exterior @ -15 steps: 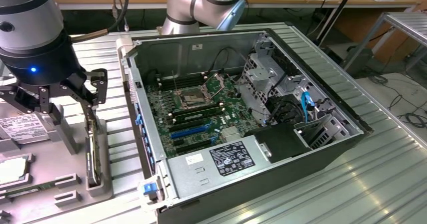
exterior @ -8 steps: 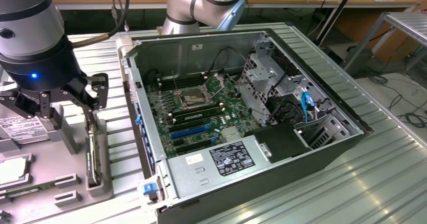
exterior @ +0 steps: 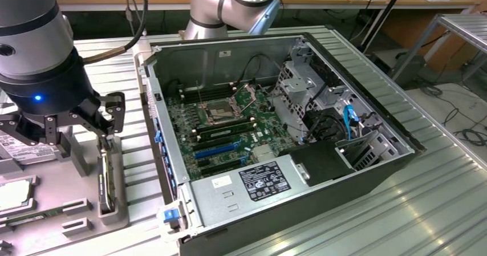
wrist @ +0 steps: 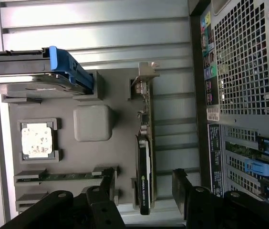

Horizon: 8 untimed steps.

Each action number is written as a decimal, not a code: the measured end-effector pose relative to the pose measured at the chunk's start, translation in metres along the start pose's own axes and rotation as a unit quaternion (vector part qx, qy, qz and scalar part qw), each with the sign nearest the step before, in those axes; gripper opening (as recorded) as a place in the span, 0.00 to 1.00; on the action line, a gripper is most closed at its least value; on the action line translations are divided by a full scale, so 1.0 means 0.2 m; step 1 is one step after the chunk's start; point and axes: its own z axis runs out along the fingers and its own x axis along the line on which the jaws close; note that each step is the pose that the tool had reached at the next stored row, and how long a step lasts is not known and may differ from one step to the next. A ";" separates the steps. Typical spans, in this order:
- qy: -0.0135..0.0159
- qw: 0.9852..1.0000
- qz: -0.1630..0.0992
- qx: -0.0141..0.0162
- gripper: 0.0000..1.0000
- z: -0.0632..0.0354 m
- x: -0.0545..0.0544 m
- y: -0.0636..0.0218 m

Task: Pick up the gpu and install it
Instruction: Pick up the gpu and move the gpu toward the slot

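1. The pincer (wrist: 144,187) hangs spread and empty over the gpu (wrist: 145,157), with one finger on each side and neither touching it.
2. The gpu stands on its long edge in a slot along the grey tray's (wrist: 120,143) edge nearest the open computer case (wrist: 239,95).
3. A processor (wrist: 36,140), a memory stick (wrist: 53,176) and a hard drive (wrist: 29,71) share the tray on the counter (exterior: 426,210).

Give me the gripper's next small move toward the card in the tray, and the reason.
Probably lower straight down. The black two-finger gripper stands open, and the long dark gpu card with a silver end bracket lines up between its fingers, standing on edge in the grey tray, not yet gripped.
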 end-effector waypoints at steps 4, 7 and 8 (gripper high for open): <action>0.000 1.000 0.000 0.000 0.60 0.015 0.00 -0.008; 0.000 1.000 0.000 0.000 0.60 0.058 0.00 -0.021; 0.000 1.000 0.000 0.000 0.60 0.079 0.00 -0.026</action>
